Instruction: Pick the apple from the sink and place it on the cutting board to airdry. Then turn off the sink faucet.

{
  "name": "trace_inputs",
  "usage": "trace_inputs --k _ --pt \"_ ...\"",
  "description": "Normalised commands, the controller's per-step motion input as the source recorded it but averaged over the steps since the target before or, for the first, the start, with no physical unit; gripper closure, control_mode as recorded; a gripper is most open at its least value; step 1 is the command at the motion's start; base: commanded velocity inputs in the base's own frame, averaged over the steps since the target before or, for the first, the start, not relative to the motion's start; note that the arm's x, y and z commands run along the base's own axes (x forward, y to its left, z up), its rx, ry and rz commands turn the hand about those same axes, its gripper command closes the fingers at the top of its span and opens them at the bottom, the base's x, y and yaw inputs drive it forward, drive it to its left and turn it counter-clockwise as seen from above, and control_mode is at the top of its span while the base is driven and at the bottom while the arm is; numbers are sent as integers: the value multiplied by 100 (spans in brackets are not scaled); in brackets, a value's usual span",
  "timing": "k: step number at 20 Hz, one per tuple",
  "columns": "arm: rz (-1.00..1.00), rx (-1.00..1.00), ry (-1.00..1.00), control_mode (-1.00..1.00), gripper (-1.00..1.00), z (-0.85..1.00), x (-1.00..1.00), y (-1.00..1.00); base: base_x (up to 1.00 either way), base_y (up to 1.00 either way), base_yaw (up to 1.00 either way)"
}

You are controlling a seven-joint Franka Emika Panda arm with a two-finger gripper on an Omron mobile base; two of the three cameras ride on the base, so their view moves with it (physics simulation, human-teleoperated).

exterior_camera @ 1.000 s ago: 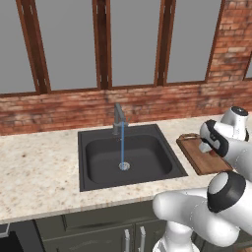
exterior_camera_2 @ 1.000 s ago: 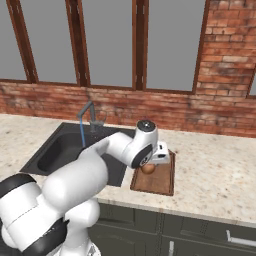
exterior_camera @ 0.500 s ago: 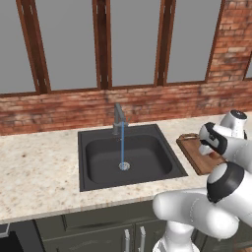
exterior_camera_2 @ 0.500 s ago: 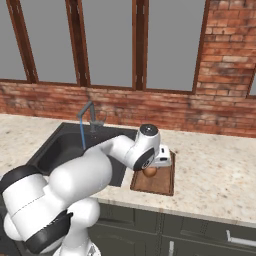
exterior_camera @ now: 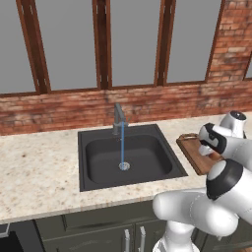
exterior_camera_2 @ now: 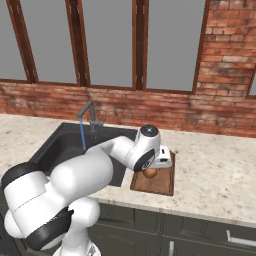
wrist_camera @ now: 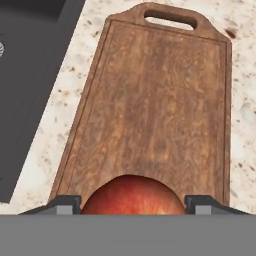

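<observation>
One apple (wrist_camera: 131, 195) clasped between gripper (wrist_camera: 131, 202) fingers — over cutting board (wrist_camera: 160, 100) on speckled counter (exterior_camera_2: 220, 165).

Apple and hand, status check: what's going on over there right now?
Hand shut on apple, over near end of cutting board. Sink faucet running, water stream into sink. Board ahead bare.

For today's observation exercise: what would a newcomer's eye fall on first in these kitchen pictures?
First, the red apple between the tool's tips, low over the near end of the brown cutting board right of the sink. Next, the thin blue water stream running from the sink faucet to the drain, against the brick wall and tall windows.
</observation>
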Motion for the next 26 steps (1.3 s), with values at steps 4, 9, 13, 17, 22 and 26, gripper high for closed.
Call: trace_inputs --k 4,9,13,17,22,26 --pt "0 0 0 -100 100 -14 0 0 0 0 0" --pt "0 0 0 -100 100 -14 2 0 0 0 0" --pt "0 0 0 -100 100 -11 5 0 0 0 0" --pt "0 0 0 -100 100 -11 4 0 0 0 0" --pt "0 0 0 -100 100 -12 4 0 0 0 0" --pt "0 0 1 -100 100 -13 8 0 0 0 0"
